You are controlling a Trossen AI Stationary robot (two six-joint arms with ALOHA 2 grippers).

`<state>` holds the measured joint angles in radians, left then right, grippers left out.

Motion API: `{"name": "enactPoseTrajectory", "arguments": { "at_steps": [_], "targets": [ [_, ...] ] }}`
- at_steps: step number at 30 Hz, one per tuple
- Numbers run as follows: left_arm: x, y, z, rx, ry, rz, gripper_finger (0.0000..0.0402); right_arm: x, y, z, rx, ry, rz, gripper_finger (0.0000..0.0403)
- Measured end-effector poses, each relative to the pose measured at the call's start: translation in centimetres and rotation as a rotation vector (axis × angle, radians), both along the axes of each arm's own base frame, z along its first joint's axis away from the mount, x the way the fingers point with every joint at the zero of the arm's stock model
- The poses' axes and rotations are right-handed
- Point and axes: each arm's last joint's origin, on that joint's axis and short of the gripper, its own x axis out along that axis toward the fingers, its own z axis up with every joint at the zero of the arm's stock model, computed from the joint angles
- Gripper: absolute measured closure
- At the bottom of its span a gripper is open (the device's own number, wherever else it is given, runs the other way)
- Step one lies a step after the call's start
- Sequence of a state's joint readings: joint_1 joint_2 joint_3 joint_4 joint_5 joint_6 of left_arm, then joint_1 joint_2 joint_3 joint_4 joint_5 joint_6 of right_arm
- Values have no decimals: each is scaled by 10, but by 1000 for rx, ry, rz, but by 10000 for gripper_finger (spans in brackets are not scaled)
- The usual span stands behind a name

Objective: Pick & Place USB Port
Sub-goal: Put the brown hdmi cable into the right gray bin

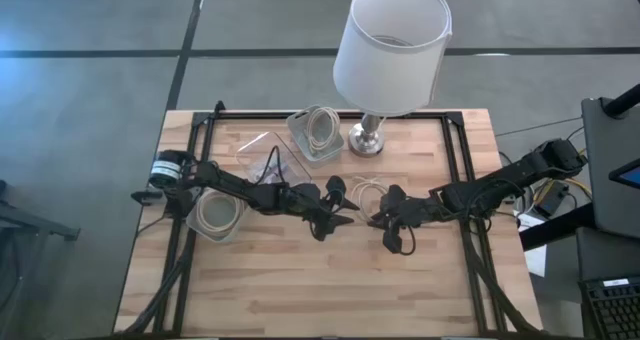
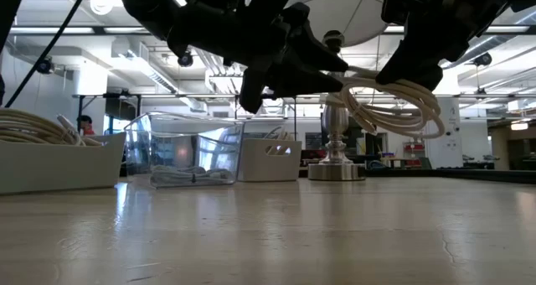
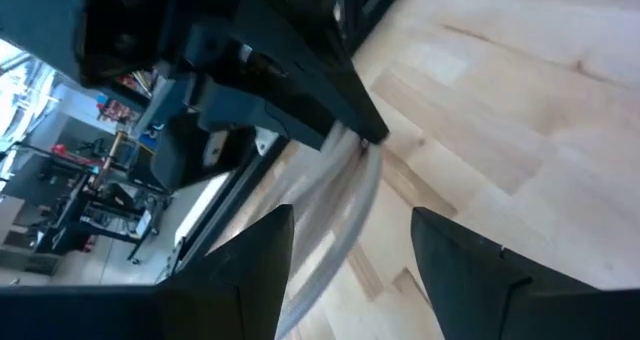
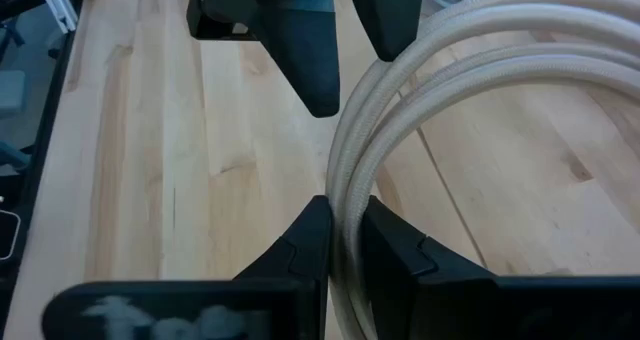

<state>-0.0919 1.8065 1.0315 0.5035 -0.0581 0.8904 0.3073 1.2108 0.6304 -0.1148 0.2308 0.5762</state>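
High view first: we see both grippers meeting over the middle of the table (image 1: 300, 300), the left gripper (image 1: 345, 208) reaching in from nine o'clock and the right gripper (image 1: 378, 218) from three o'clock. A pale coiled cable (image 1: 366, 194) hangs between them, so we judge the handover is midway and the placing is still to come. A lamp (image 1: 385, 60) stands at twelve o'clock, with clear bins (image 1: 318, 132) beside it.

Low view: the cable (image 2: 394, 101) is lifted well clear of the tabletop, dangling from the right gripper (image 2: 402, 71).

Left wrist view: our left fingers (image 3: 460, 270) stand spread wide, released, with the cable (image 3: 345, 205) running between them but apart from both.

Right wrist view: the right gripper (image 4: 345, 245) is clenched on the cable (image 4: 400, 90), the loops pinched between its fingertips.
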Motion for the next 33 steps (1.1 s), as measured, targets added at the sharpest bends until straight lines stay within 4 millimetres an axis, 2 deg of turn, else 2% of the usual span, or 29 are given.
{"name": "enactPoseTrajectory", "arguments": {
  "at_steps": [13,33],
  "targets": [
    [-2,-12,3,18,-21,-36,212,0,0,0,2,2,7,364],
    [2,-9,9,28,-39,-24,216,5,3,6,54,-70,43,364]
  ]
}}
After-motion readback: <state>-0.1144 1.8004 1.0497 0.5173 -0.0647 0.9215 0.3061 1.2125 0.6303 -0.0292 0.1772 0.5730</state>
